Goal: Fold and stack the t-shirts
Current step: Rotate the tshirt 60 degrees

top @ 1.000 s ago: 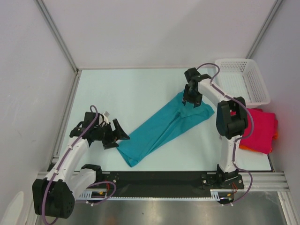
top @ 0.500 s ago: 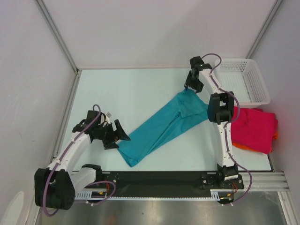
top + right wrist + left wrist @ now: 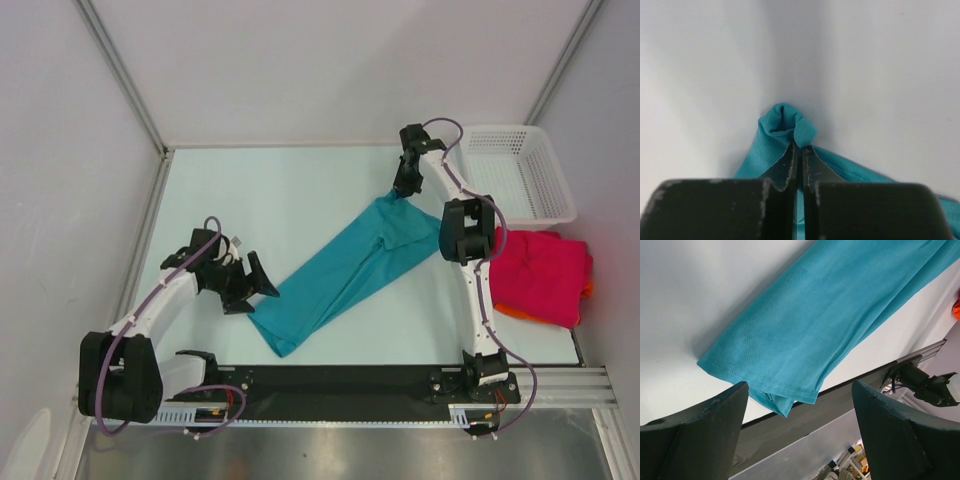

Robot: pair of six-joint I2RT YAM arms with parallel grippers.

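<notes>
**Right arm has just pinched the far corner of the teal shirt; left is open and waiting**

Top view: a second ago the right gripper sat open over the far end of the teal t-shirt. It has since slid out to the far tip and clamped. The shirt lies as a long diagonal band on the table, running from far-right to near-left, and has barely shifted. The left gripper has hardly moved. It sits just beside the shirt's near-left end with its jaws wide and nothing in them. My read: the spread or fold pull can start before the left takes the near end.

Left wrist: the fingers stand wide apart and the teal hem lies between them, not gripped. The near corner is doubled under, so a grab there may catch two layers.

Right wrist: the jaws are fully closed on a small bunched tip of teal cloth. It's a thin bite and could slip under tension.

Surroundings: the crimson-pink t-shirt is already folded at the right edge, with the orange t-shirt showing only as an edge beneath it. The white basket sits far right, just beside the right arm's forearm, so a swing that way is tight. The front rail is near the shirt's low end.
</notes>
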